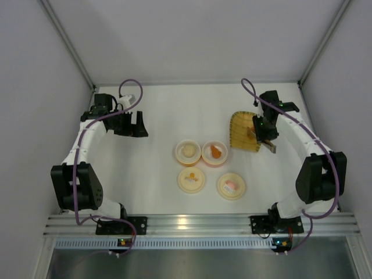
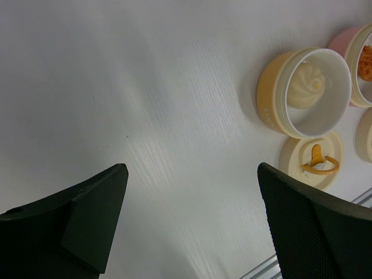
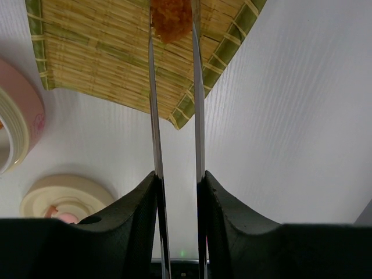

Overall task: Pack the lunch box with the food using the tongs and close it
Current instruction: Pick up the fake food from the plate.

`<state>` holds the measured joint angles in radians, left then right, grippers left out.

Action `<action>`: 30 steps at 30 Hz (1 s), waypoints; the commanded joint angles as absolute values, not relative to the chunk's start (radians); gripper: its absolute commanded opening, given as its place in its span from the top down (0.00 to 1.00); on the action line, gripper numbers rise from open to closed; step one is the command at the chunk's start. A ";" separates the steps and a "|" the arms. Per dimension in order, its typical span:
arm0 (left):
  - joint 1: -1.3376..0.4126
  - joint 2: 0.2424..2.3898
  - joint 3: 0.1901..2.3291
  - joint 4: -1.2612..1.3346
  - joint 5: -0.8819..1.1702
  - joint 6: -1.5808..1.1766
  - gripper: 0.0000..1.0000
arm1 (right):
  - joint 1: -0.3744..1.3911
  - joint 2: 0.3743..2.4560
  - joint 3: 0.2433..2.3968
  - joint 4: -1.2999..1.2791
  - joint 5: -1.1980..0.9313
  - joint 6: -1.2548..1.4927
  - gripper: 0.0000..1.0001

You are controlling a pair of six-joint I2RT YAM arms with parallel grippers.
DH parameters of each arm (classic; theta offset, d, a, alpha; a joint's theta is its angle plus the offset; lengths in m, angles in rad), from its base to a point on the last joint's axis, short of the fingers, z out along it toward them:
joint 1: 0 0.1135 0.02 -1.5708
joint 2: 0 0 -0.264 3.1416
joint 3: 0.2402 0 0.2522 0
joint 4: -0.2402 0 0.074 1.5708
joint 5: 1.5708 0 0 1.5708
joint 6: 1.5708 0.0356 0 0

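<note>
While the right gripper (image 3: 179, 180) squeezed the tongs (image 3: 198, 116) on a chunk (image 3: 171, 20), the left gripper (image 2: 192, 174) hung open. Both tubs (image 2: 268, 99) held food, lids (image 1: 183, 185) not yet on.

Lab test cell: white table (image 1: 163, 104), grey panel walls (image 1: 35, 87), aluminium mounting rail (image 1: 197, 223) at near edge.

Two robot arms were counted, a left arm (image 1: 78, 148) and a right arm (image 1: 302, 136). There were two round tubs, a cream-yellow tub (image 1: 188, 151) and a pink tub (image 1: 214, 153); two cream lids, one lid (image 1: 191, 179) and a second lid (image 1: 231, 186); one ribbed yellow tray (image 1: 239, 131); and one pair of tongs (image 3: 153, 116). Food numbered one whitish ball (image 2: 308, 87), one orange-tan chunk (image 3: 171, 20), and orange pieces (image 2: 366, 61) too blurred to count.
</note>
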<state>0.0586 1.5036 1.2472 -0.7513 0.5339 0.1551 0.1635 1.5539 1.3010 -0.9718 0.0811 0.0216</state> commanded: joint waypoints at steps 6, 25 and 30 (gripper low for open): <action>0.061 1.476 1.250 -0.710 0.543 0.161 0.02 | 0.181 1.503 1.345 -1.009 0.040 0.009 0.92; 0.061 1.488 1.270 -0.715 0.549 0.152 0.02 | 0.205 1.322 1.382 -1.087 -0.454 -0.195 1.00; 0.061 1.493 1.276 -0.716 0.548 0.152 0.02 | 0.267 1.310 1.355 -1.078 -0.505 -0.212 1.00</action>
